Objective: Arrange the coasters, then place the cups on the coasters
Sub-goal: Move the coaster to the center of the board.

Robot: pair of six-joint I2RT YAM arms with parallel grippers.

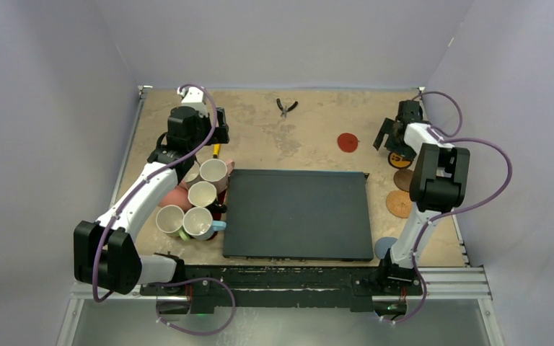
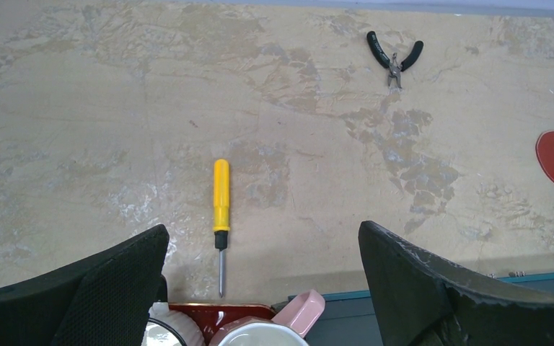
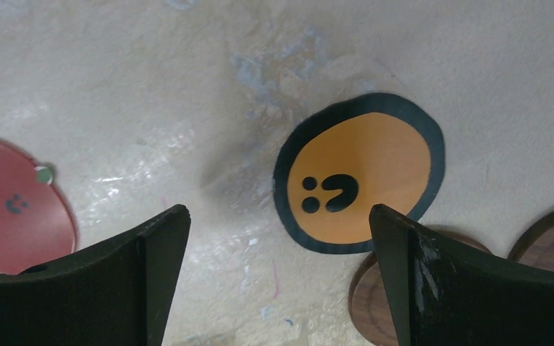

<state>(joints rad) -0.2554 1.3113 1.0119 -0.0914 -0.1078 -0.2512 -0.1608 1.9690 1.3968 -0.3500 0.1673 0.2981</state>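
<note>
Right of black mat [image 1: 297, 214], coasters [image 1: 399, 204] lie loose, unarranged; right gripper [image 3: 278, 216], jaws wide and empty, hangs over yellow coaster [image 3: 361, 180], likely first pick; left of mat, cups [image 1: 213, 171] cluster waiting, left gripper [image 2: 262, 231] equally wide, holding nothing.

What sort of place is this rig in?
Likely a lab test cell: plain grey walls box in a scuffed tabletop, two arms sit bolted to a metal rail, and pliers and a screwdriver lie loose.
</note>
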